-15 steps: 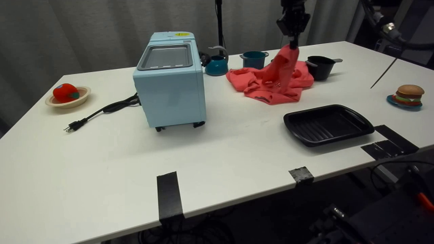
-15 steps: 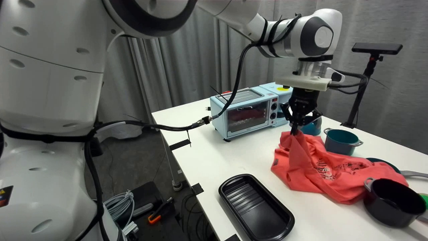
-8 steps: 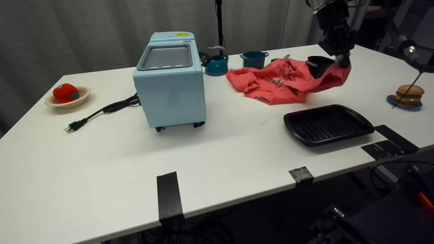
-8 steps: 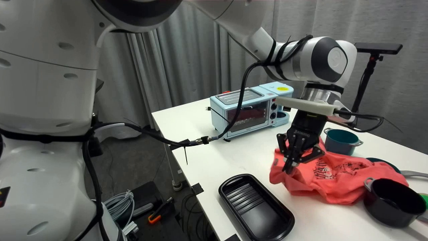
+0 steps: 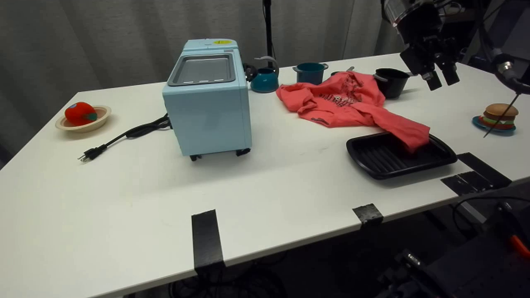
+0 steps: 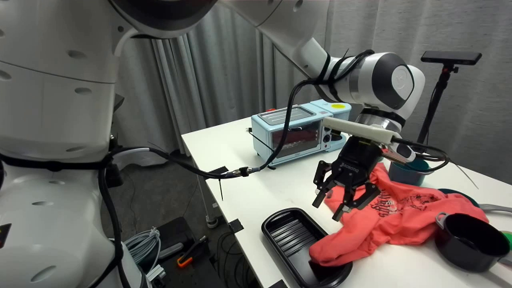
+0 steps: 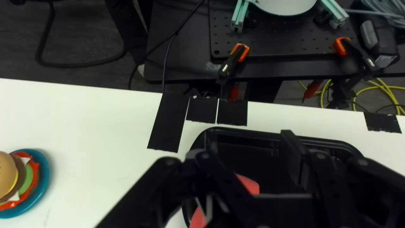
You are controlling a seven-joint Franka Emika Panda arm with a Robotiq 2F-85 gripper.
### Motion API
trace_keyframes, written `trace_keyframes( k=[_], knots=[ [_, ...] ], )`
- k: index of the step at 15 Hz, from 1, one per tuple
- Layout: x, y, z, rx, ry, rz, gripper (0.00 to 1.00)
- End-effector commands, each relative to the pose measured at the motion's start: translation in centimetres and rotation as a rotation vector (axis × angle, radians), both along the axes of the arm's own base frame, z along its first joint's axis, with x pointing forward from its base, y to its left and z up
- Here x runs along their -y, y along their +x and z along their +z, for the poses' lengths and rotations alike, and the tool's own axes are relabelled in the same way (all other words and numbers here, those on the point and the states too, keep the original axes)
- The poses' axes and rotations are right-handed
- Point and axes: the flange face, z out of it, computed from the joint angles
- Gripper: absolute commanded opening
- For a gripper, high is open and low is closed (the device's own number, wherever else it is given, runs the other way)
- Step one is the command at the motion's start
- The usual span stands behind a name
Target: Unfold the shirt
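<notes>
The red shirt (image 5: 339, 103) lies crumpled on the table, its dark print (image 6: 386, 204) facing up. One long flap of it, perhaps a sleeve (image 6: 340, 246), stretches out and drapes over the rim of the black tray (image 5: 374, 159). In the wrist view a bit of that red cloth (image 7: 251, 184) shows behind my left finger, over the tray's dark floor. My gripper (image 6: 328, 209) hangs tilted above the table, near the tray and the flap. Its jaws stand apart with nothing between them, as an exterior view (image 5: 442, 82) also shows. The shirt's underside is hidden.
A black pot (image 6: 468, 242) touches or nearly touches the shirt's edge. A teal pot (image 5: 310, 75) and a kettle (image 5: 265, 80) stand behind it. The light-blue toaster oven (image 5: 207, 118) is off to one side; a toy burger (image 5: 499, 114) sits on a small plate.
The gripper was shut on a raised part of the shirt. It carried that cloth towards the tray side and lowered it, then opened. The flap has dropped across the tray.
</notes>
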Motion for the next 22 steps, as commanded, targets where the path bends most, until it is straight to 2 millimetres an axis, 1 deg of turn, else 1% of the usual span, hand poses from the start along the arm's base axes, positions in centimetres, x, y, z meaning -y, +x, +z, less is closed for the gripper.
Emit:
trace_keyframes(
  k=[1, 3, 4, 8, 12, 14, 17, 20, 22],
  knots=[
    [-0.1, 1.9, 3.8, 0.175, -0.055, 0.024, 0.87],
    [-0.3, 3.1, 5.8, 0.282, -0.072, 0.041, 0.99],
    [-0.4, 3.6, 6.7, 0.337, -0.083, 0.049, 1.00],
    [-0.6, 4.9, 10.8, 0.528, -0.175, 0.125, 1.00],
    [-0.6, 5.4, 14.8, 0.726, -0.270, 0.183, 1.00],
    [-0.7, 5.1, 16.6, 0.833, -0.310, 0.192, 1.00],
    [-0.5, 4.2, 18.8, 0.995, -0.365, 0.190, 1.00],
    [-0.2, 2.4, 20.4, 1.124, -0.406, 0.179, 1.00],
    [0.3, 0.9, 21.3, 1.175, -0.431, 0.170, 1.00]
  ],
)
